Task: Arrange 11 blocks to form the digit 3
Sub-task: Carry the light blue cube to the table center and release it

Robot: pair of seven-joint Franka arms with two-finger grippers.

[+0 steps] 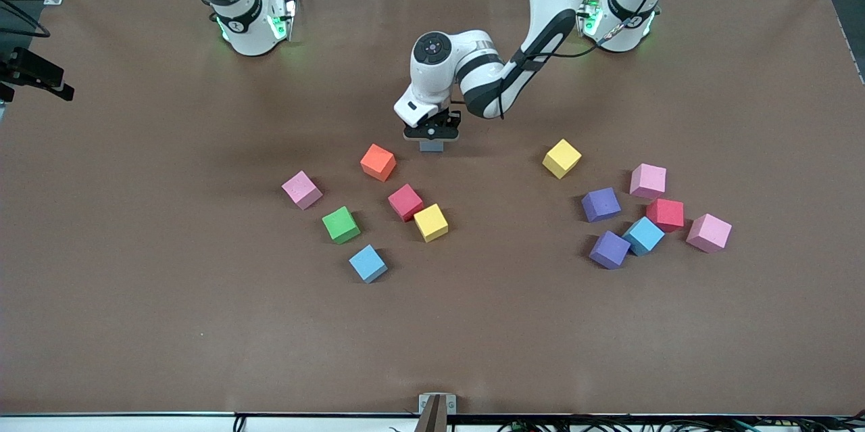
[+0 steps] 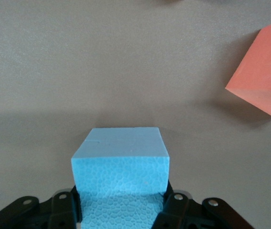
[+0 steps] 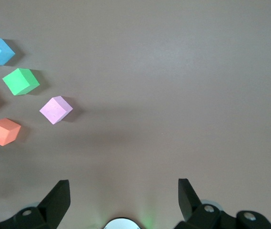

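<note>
My left gripper [image 1: 431, 140] hangs low over the middle of the table, shut on a blue block [image 1: 431, 146]. In the left wrist view that blue block [image 2: 121, 162] fills the gap between the fingers [image 2: 173, 202]. An orange block [image 1: 378, 162] lies close beside it. Red [image 1: 405, 202], yellow [image 1: 431, 222], green [image 1: 340, 224] and blue [image 1: 367, 263] blocks lie scattered nearer the front camera. Toward the left arm's end lie yellow [image 1: 561, 158], purple [image 1: 601, 205], red [image 1: 665, 214], blue [image 1: 643, 236] and purple [image 1: 609, 249] blocks. No digit 3 shows. My right gripper [image 3: 123, 188] waits open over bare table.
Three pink cubes lie among the blocks: one [image 1: 301, 189] beside the green block, two [image 1: 648, 180] [image 1: 708, 232] in the cluster toward the left arm's end. The brown table [image 1: 169, 317] stretches wide nearer the front camera.
</note>
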